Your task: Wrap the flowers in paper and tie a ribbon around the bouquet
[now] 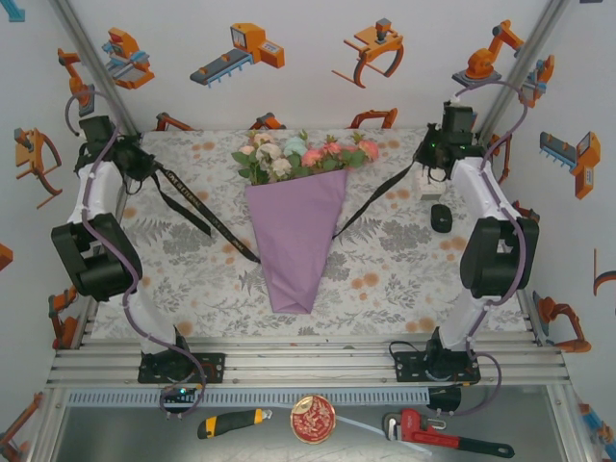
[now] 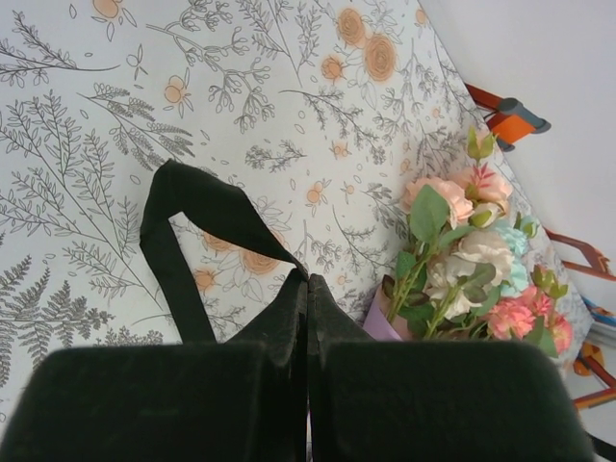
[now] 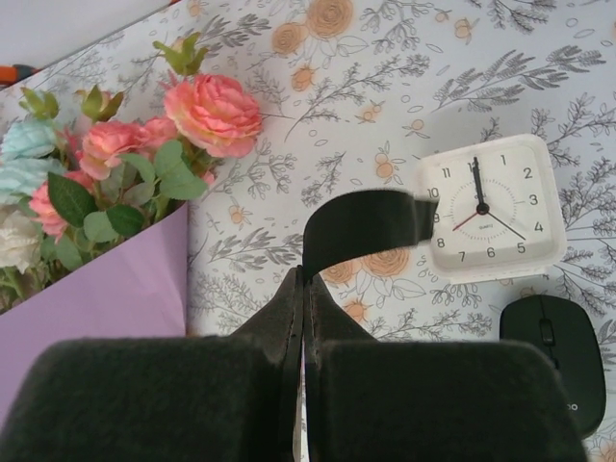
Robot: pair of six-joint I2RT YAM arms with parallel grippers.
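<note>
Wrapping done: your pink, white and pale-blue artificial flowers (image 1: pixel 303 154) lie in the lilac paper cone (image 1: pixel 294 241) mid-table (image 1: pixel 404 269). Near the far corners, left gripper (image 2: pixel 308 298) and right gripper (image 3: pixel 303 289) each pinch the narrow black fabric ribbon (image 1: pixel 197 207), not yet tied.

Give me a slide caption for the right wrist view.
Right gripper shut on the black ribbon, beside the bouquet, a white clock and a black mouse.

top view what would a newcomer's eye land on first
The purple-wrapped bouquet sits in the middle of the table, flowers toward the far edge. A black ribbon stretches out from both its sides, each end pinched by the left gripper and the right gripper.
</note>
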